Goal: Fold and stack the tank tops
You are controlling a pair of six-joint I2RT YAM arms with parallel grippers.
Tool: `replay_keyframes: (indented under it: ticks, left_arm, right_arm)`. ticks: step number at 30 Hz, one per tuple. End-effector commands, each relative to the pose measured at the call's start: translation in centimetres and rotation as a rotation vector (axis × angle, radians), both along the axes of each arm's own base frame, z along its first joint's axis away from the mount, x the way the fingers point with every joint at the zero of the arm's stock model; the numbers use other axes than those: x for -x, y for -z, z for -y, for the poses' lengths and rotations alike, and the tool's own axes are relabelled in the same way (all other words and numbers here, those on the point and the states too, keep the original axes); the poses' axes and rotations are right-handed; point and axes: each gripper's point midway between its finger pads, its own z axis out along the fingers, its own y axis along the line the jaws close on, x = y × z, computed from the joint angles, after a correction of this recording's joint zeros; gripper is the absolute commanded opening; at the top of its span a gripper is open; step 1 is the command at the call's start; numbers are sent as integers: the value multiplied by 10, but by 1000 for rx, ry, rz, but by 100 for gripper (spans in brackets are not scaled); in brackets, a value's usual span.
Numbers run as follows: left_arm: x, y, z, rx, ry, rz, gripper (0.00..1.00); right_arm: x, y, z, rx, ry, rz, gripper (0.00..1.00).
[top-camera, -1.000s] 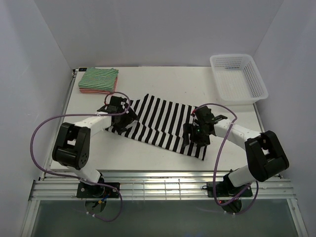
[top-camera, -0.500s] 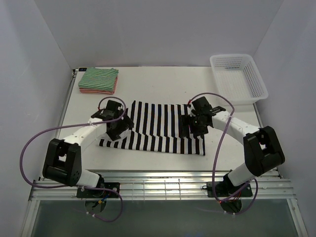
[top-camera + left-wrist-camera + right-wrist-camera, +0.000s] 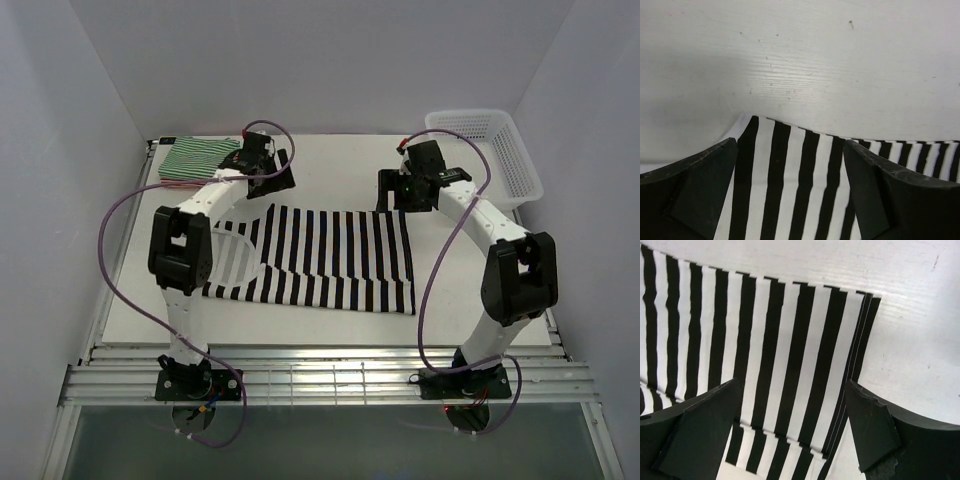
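Both arms have swung out to the table's (image 3: 330, 165) far side since a second ago, leaving the black-and-white tank top (image 3: 330, 258) spread flat. Your left gripper (image 3: 270, 178) and right gripper (image 3: 402, 195) hang with jaws spread wide, holding nothing. The top's far edge lies just below and between each pair. Folding looks about to begin: lower, pinch both far corners, and draw them toward you. The folded stack (image 3: 200, 160) waits beside the left jaws.

bright, even, diffuse light comes from above. only faint, soft shadows lie on the white tabletop (image 3: 330, 160). the top view is sharp; both wrist views show the striped top (image 3: 765, 365) crisply.
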Motion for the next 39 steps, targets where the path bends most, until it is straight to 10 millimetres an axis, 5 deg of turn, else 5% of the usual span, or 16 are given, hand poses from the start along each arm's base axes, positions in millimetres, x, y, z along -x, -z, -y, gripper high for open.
replay_keyframes:
  ticks: [1,9,16,27,39]
  left_arm:
    - [-22,15,4,-53,123,0,98]
    - [-31,60,5,-99,178,-68,96]
    - [-14,92,4,-85,181,-145,60]
    - [-11,93,-13,-143,103,-144,0]
    - [-21,51,-37,-180,-59,25,0]
  right_arm:
    - [-22,-6,3,2,-4,26,90]
    - [-28,16,14,24,8,-20,90]
    - [-26,25,20,30,18,-44,90]
    - [-35,43,26,64,55,-84,90]
    - [-81,62,36,108,252,-70,90]
